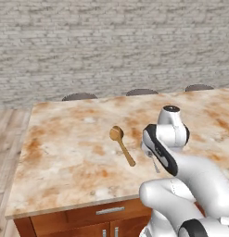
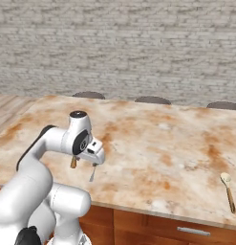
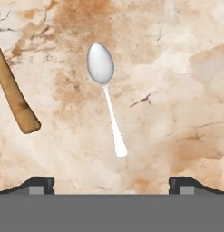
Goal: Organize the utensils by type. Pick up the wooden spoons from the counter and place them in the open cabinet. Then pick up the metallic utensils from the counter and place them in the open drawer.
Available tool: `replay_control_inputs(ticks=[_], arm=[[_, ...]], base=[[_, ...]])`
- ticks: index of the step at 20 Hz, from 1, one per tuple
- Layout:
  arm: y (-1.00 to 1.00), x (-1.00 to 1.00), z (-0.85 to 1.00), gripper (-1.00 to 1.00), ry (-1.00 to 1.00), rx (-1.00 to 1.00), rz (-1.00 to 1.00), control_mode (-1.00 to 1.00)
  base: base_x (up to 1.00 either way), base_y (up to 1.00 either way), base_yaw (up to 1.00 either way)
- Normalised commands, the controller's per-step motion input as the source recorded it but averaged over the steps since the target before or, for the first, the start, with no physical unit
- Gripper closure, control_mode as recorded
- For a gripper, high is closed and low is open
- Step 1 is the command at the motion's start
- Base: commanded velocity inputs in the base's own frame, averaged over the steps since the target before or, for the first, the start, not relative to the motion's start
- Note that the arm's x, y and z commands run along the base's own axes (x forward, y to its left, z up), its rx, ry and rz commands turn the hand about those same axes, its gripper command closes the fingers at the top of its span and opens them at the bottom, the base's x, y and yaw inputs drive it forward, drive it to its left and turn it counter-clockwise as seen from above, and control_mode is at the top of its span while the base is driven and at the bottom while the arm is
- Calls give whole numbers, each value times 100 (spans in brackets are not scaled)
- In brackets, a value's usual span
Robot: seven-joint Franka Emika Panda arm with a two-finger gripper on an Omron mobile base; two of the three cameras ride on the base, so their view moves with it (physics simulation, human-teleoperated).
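My gripper (image 3: 111,185) hangs open above the counter (image 1: 65,152), fingertips (image 3: 41,184) wide apart with nothing between them. Just ahead of them in the hand view lies a small silver teaspoon (image 3: 106,93), bowl away from me; its handle peeks out beside my arm (image 1: 154,164) (image 2: 92,173). A wooden spoon (image 1: 121,144) lies left of it, and its handle end (image 3: 16,97) (image 2: 73,162) is near the hand. Another wooden spoon (image 2: 228,189) rests near the counter's front edge, far right. No open cabinet or open drawer is in view.
Dark stool tops (image 1: 79,96) (image 2: 153,100) line the counter's far side before a grey brick wall. Below the front edge run reddish-brown wooden fronts with silver handles (image 1: 110,210) (image 2: 193,231). Wooden floor (image 1: 7,134) lies to the left.
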Motion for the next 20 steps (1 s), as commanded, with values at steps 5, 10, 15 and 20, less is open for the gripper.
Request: replay_control_inputs(ticks=[5,10,15,20], arm=[[-6,23,-29,-100,0,0,0,-100],[0,23,-35,-100,0,0,0,-100],[0,2,-16,-100,0,0,0,-100],[0,7,-21,-100,0,0,0,-100]], base=[[0,0,0],[0,0,0],[0,0,0],[0,0,0]])
